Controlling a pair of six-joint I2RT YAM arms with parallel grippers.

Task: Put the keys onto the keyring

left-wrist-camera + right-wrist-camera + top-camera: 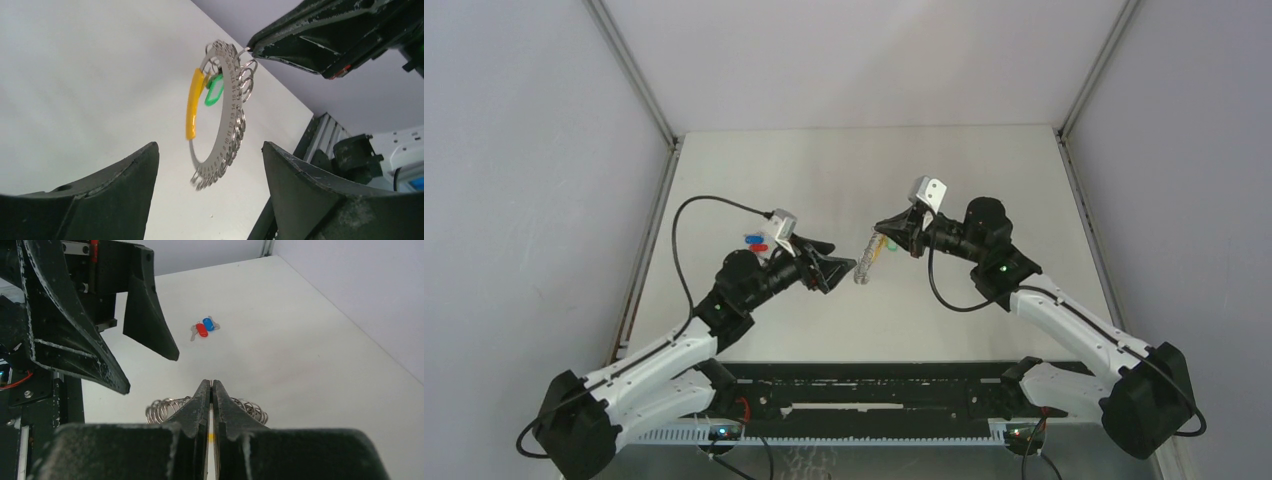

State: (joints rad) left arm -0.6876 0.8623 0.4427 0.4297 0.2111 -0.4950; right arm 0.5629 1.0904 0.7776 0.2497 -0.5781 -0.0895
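Jaws spread on left gripper (844, 266), clenched on the keyring (231, 107) at right gripper (880, 226), which hides the pinched edge.

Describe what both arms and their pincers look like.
Both the left arm and right arm have white links, black joints, a green light and a looping black cable. Each wrist carries a grey camera mount. The left pincer and right pincer have black, wedge-shaped, scuffed fingers.

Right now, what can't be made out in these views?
Top view: the keys too small, their blades unreadable.
Right wrist view: the right gripper covers most of the keyring, including the pinch point.
Left wrist view: the keyring's lower rings blurred; the keys outside frame.
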